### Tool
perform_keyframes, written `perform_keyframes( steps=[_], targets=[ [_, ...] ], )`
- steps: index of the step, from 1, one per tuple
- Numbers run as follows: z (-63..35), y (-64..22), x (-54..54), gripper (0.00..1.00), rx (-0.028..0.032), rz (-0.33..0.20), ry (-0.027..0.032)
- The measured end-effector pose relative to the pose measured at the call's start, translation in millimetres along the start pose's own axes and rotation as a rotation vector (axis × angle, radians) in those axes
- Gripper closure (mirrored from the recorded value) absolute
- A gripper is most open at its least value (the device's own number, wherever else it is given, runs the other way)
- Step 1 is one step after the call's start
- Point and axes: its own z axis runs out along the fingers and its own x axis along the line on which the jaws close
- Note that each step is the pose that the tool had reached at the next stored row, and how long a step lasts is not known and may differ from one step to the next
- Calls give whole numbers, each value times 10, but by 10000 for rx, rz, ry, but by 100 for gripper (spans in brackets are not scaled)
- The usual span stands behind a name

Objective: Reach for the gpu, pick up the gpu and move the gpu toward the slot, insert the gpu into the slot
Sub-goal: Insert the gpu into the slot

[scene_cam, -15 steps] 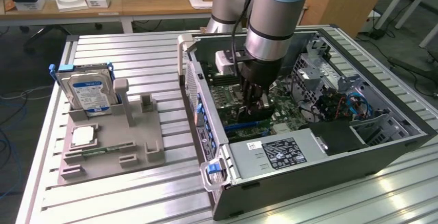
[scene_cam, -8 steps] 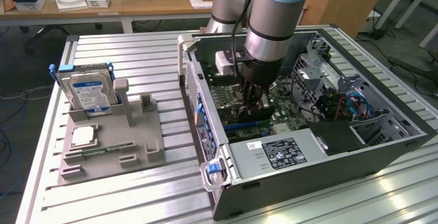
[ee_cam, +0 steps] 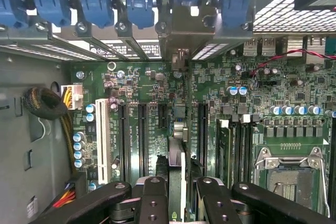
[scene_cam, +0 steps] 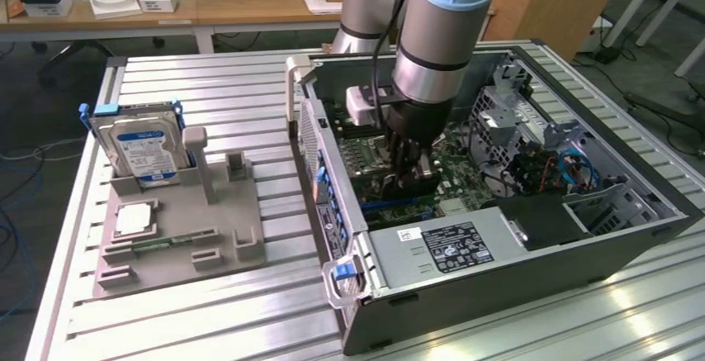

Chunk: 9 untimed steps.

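One slatted metal tabletop [scene_cam: 198, 72] is carrying everything. One open PC case [scene_cam: 573, 245] is lying on it, motherboard [ee_cam: 294, 93] facing up. One arm [scene_cam: 441, 30] is reaching straight down inside. Beside the case, on the exterior view's left, one grey parts holder [scene_cam: 220, 237] is propping up one blue-labelled hard drive [scene_cam: 144, 150] and one little green memory stick [scene_cam: 171, 239]. The gripper [ee_cam: 177, 192] is gripping the gpu [ee_cam: 177, 150]: jaws clamped on both faces of the card, which is standing upright on edge right at the board among the long black slots.
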Motion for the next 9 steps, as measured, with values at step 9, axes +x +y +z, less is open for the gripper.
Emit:
perform_keyframes(
  steps=[9],
  targets=[
    [34, 1, 0, 74, -1, 0, 3]
  ],
)
